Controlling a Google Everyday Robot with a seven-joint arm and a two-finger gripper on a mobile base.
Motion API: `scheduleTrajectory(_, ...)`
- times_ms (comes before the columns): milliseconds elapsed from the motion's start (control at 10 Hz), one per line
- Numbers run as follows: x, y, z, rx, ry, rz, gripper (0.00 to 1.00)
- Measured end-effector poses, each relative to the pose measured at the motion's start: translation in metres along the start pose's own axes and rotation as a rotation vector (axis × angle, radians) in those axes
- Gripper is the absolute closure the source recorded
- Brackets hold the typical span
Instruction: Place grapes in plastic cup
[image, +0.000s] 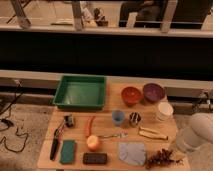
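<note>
My hand (186, 146) is hanging at the near right corner of the surface (103, 116), under the white bulk of my arm, and I am not able to tell whether it is wide, narrow or holding anything. The grapes (162, 159) are right by it at the near edge, a loose, knobbly bunch of small dark reddish-purple berries, long axis running left to right, beside the soft grey cloth (131, 151). The plastic cup (118, 117) is standing upright well apart from them, farther and to the left, near the middle. It is short, round, smooth and light blue, just left of the shiny metal cup (134, 118). I am judging the carry as a diagonal, far and leftward, over the cloth
</note>
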Motion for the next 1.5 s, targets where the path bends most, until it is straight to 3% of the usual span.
scheduleTrajectory(300, -0.005, 0.002, -0.007, 0.008, -0.006, -0.021, 1.00)
scheduleTrajectory(600, -0.015, 0.003, -0.021, 0.046, 0.005, -0.057, 1.00)
scheduleTrajectory(1000, -0.057, 0.021, -0.066, 0.108, 0.048, -0.170, 1.00)
scheduleTrajectory(1500, -0.081, 0.025, -0.091, 0.150, 0.079, -0.251, 1.00)
